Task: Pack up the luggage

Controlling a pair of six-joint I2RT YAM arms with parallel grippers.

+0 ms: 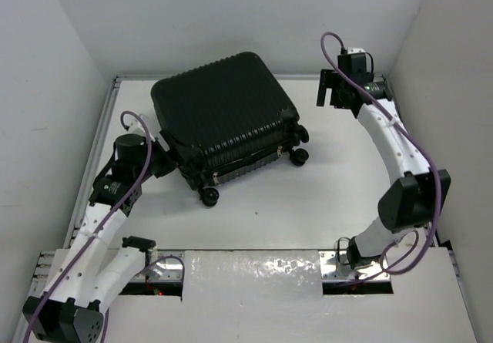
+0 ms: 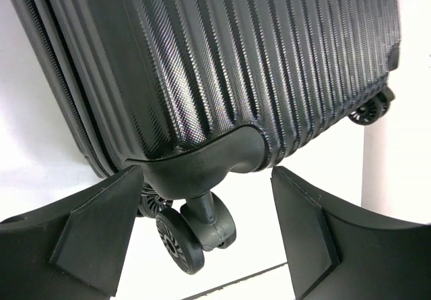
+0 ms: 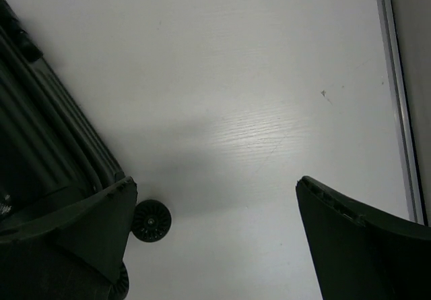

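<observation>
Top external: black ribbed hard-shell suitcase (image 1: 219, 112) lies on its broad side on the white table (image 1: 308, 204), back-left, skewed to the table edges. Shell looks shut; can't tell if it's zipped.
Left arm: left gripper (image 2: 205, 178) has its jaws parted around the suitcase's moulded wheel-end corner. The pads look just clear of it and nothing is gripped.
Right arm: right gripper (image 1: 331, 89) is spread wide and empty, raised at back right, well apart from the suitcase.
Risk, slip: the corner moulding is rounded and smooth, so a pinch there would likely squeeze off it.
Risk, shove: with nothing bracing the far side, a push from the left could skid or spin the case toward the grey back wall (image 1: 231, 19).
Risk, snag: small black caster wheel (image 2: 178, 239) sits right below the left jaws and could catch a finger on closing.
In the way: the closed lid blocks any packing.
Around: purple cable loop (image 1: 139, 119) on the left wrist hangs near the shell. A metal edge rail (image 3: 397, 111) runs along the table's right side.
</observation>
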